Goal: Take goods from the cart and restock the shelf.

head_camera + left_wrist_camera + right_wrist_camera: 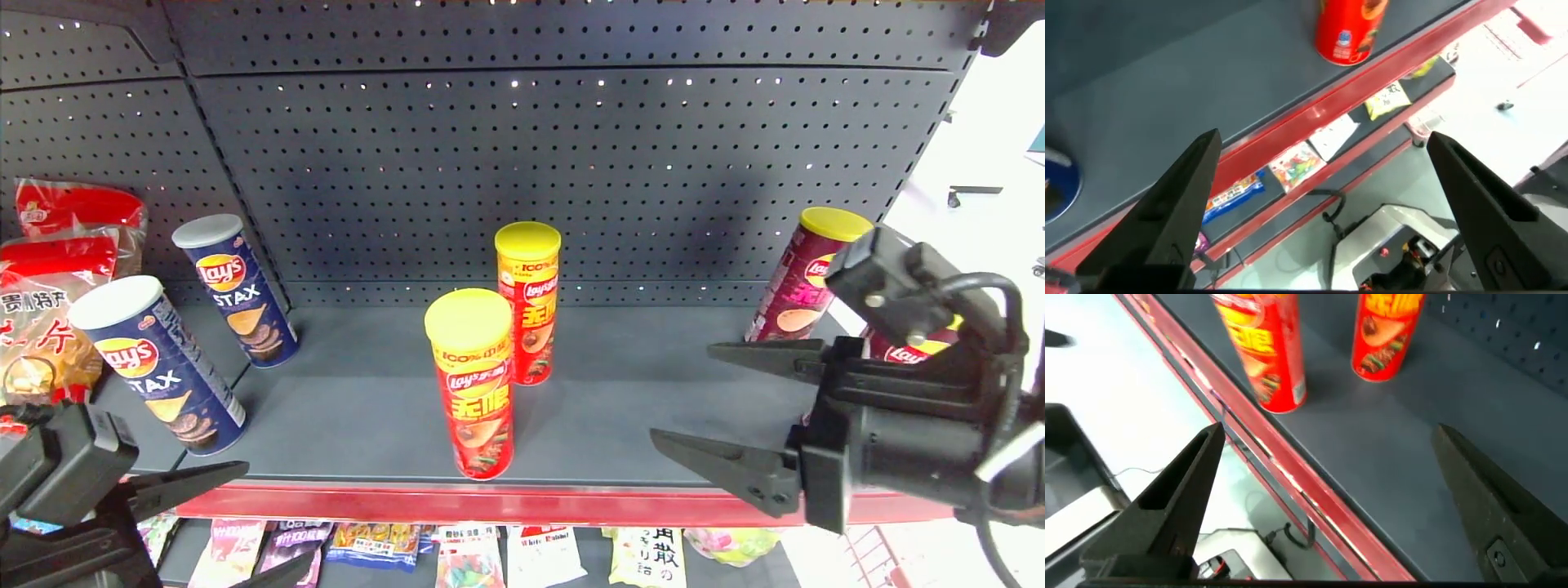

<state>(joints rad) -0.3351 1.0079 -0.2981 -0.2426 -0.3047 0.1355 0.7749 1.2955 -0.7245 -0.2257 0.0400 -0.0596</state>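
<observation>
Right gripper [682, 394] spread wide, nothing between the fingers. It hangs at the shelf's front edge, robot's right of the front red can [473, 384], fingertips pointing toward it but not touching. In the right wrist view the gripper [1329, 430] frames that can [1266, 351], with the rear red can [1384, 335] standing just behind it (both upright, yellow lids).

Left gripper [277, 514] also spread and empty, low at the front-left corner, below the red lip [490, 502]. Its wrist view [1323, 137] catches the base of the front red can [1347, 33], well apart.

Shelf board [367, 392] is dark grey with a perforated back panel [490, 163]. Two blue cans [155, 363] [237, 290] stand at the left, beside red snack bags [49, 269]. A maroon can [804, 278] stands at the right, and another [906, 353] is partly hidden behind the right arm. Packets lie on the tier below. Bright pale floor [1004, 147] lies past the shelf's right end.
</observation>
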